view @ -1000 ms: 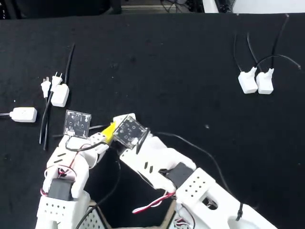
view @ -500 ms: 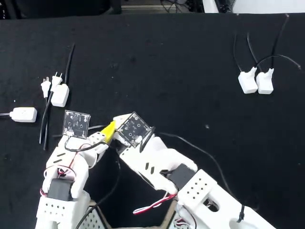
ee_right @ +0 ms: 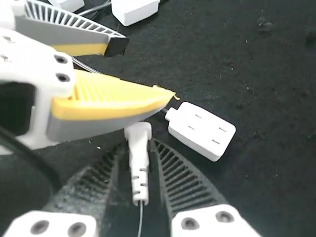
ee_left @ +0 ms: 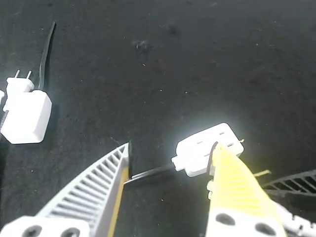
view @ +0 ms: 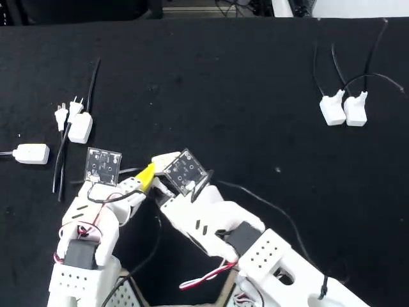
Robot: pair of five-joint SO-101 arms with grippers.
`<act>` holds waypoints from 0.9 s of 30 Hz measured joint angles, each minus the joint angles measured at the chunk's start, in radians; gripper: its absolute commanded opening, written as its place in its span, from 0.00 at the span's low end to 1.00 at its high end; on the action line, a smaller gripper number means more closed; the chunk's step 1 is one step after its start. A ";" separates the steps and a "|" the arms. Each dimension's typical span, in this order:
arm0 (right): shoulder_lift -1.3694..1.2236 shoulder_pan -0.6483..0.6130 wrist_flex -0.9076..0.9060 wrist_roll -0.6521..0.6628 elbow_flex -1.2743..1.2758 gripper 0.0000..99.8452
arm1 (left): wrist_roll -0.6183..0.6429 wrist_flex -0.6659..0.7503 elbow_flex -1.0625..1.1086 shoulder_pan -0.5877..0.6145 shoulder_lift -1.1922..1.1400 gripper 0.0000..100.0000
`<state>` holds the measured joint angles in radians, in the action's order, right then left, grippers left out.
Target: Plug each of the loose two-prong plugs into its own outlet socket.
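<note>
Two claws, nose to nose at the near middle of the table.

1. Right gripper [ee_right: 138, 146]: black fingers [ee_right: 183, 174] clamped on the body of a white two-prong plug [ee_right: 138, 163], with its thin cord trailing back toward the wrist. The prongs are hidden behind the other arm's yellow finger [ee_right: 111, 101].
2. Left gripper [ee_left: 170, 147]: jaws apart, holding nothing. The yellow finger is at the block's edge; whether it touches cannot be told.
3. Outlet socket block [ee_right: 201, 129]: white, lying flat on the black table [view: 243, 70] with its slotted face up. It sits just beyond the plug's nose and off to one side.

Governing relation: the plug's long axis runs past the block's cord end, not toward a slot pair. Since the slots face upward, the plug would likely need tipping prongs-down and a sideways shift. The right arm is the carrier; the left is placed to steady the block.

Outlying: loose plugs [view: 62, 116] and a white adapter [view: 80, 127] at far left, and two white corded blocks [view: 332, 110] at far right.
</note>
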<state>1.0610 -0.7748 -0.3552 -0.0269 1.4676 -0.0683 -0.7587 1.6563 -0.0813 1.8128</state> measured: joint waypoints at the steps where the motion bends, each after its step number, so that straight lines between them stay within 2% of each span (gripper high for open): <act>1: 0.000 0.000 0.000 0.000 0.000 0.01 | 0.000 0.000 0.000 0.000 0.000 0.27; 6: 0.000 0.006 -0.008 0.025 0.000 0.01 | 0.000 -0.002 0.000 0.011 0.000 0.27; 12: 0.018 0.097 -0.110 0.081 -0.003 0.01 | 0.038 -0.009 -0.008 0.193 -0.012 0.27; 17: 0.012 0.130 -0.167 0.091 -0.063 0.01 | 0.078 -0.009 -0.011 0.213 -0.008 0.27; 27: -0.377 0.176 -0.318 0.091 -0.354 0.01 | 0.080 -0.011 -0.048 0.216 -0.051 0.27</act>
<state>0.6836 -0.5984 -0.6728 0.0637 1.1132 0.0115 -0.7695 1.6088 0.1350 1.7622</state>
